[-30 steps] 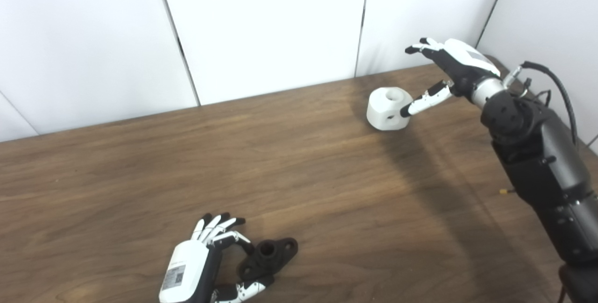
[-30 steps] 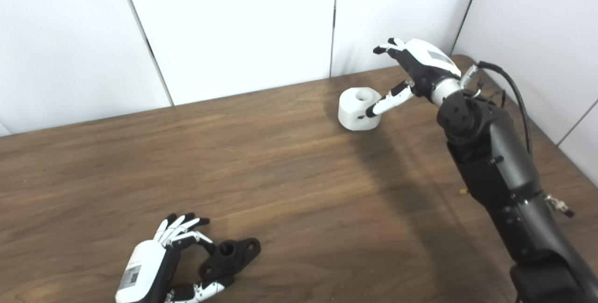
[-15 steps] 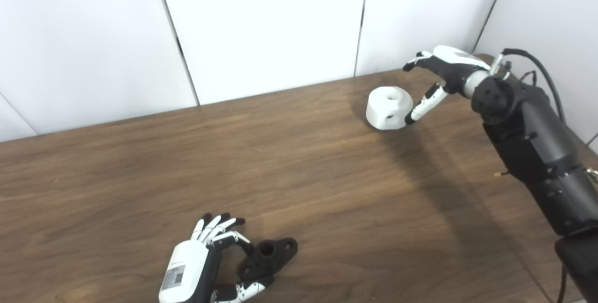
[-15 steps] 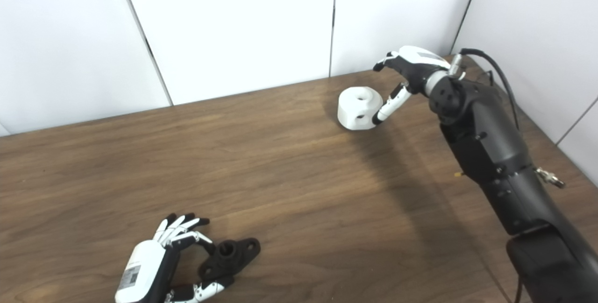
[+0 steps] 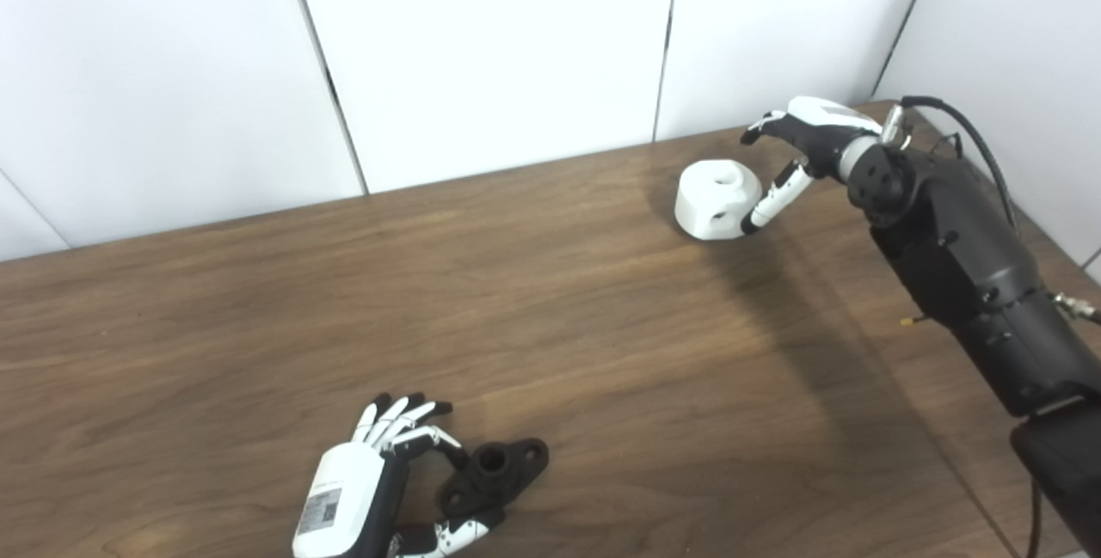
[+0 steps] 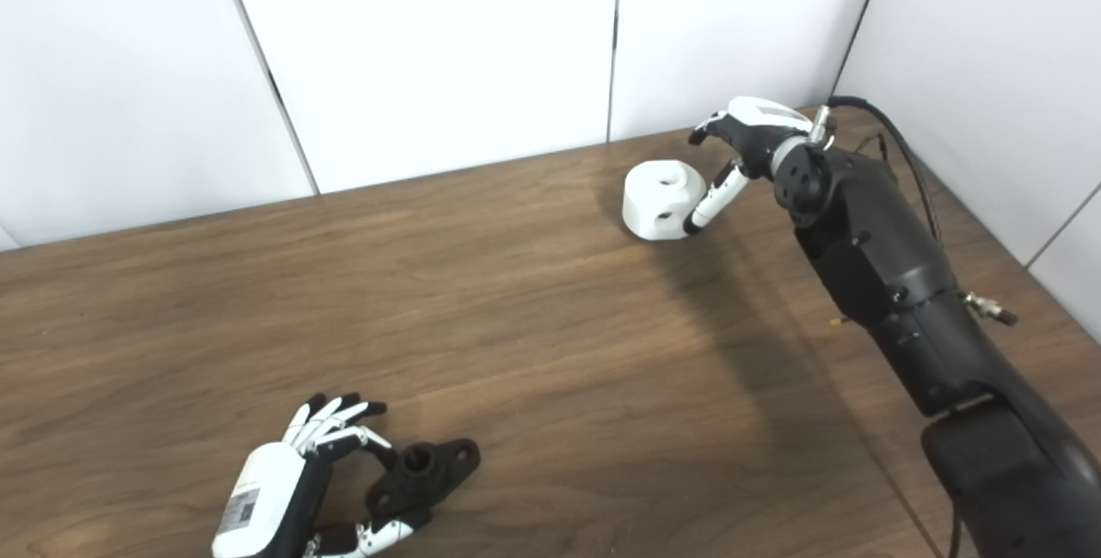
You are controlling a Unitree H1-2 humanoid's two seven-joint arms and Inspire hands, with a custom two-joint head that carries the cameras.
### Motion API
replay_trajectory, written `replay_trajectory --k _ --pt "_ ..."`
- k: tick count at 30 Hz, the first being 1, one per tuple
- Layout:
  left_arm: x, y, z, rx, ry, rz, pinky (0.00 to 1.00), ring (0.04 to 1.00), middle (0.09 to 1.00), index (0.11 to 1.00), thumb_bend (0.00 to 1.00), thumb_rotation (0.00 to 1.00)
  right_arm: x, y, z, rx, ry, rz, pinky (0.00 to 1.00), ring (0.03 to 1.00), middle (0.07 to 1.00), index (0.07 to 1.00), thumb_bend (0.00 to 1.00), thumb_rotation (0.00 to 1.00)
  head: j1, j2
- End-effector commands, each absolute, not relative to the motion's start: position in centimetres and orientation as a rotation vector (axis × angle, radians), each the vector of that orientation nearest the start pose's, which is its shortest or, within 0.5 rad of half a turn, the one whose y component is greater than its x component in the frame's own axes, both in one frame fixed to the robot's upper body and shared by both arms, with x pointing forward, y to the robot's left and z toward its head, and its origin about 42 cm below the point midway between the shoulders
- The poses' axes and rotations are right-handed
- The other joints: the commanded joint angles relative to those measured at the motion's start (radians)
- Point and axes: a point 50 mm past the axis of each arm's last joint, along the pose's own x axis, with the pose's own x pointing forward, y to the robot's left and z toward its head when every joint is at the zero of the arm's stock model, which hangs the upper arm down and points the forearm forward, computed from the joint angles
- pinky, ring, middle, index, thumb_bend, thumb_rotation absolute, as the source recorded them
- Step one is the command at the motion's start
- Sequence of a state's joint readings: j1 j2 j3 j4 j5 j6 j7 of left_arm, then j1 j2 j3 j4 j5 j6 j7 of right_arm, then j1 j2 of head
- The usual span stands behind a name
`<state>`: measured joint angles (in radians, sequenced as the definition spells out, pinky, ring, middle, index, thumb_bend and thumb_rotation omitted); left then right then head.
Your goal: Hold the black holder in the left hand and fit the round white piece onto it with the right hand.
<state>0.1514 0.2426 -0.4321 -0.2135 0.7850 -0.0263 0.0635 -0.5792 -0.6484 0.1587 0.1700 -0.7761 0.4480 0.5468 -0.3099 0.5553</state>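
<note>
Early stage. Left hand (image 5: 361, 489) holding black holder (image 5: 492, 474) between thumb and index finger. Right hand (image 5: 796, 145) spread beside round white piece (image 5: 716, 199) at far edge, thumb touching, ungrasped. Right hand's grasp and fitting outstanding.

On the wooden surface (image 5: 550, 300) there are two loose things: one black holder (image 5: 495, 474) and one round white piece (image 5: 716, 199). There are two robot hands, the left robot hand (image 5: 378, 489) and the right robot hand (image 5: 804, 141). Behind the surface stand four white wall panels.
</note>
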Motion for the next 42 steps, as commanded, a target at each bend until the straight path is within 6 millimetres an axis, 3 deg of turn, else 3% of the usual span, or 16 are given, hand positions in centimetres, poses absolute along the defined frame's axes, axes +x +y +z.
replay_trajectory --k 1,16,42 --pt "19.3 17.3 8.1 0.966 -0.136 -0.444 0.99 0.907 0.820 0.486 0.52 0.05 44.9 -37.8 31.0 -1.344 0.243 -0.026 1.00 1.000 0.979 0.855 0.92 0.27 0.001 0.000" --pt "19.4 16.9 8.5 0.961 -0.139 -0.436 0.97 0.900 0.816 0.486 0.52 0.05 45.7 -37.2 30.5 -1.314 0.259 -0.018 1.00 1.000 0.972 0.822 0.89 0.28 0.010 0.003" --pt "19.4 16.5 9.2 0.953 -0.143 -0.431 0.95 0.890 0.807 0.486 0.52 0.05 45.6 -36.9 30.2 -1.305 0.241 0.011 1.00 1.000 0.956 0.672 0.84 0.23 0.020 0.010"
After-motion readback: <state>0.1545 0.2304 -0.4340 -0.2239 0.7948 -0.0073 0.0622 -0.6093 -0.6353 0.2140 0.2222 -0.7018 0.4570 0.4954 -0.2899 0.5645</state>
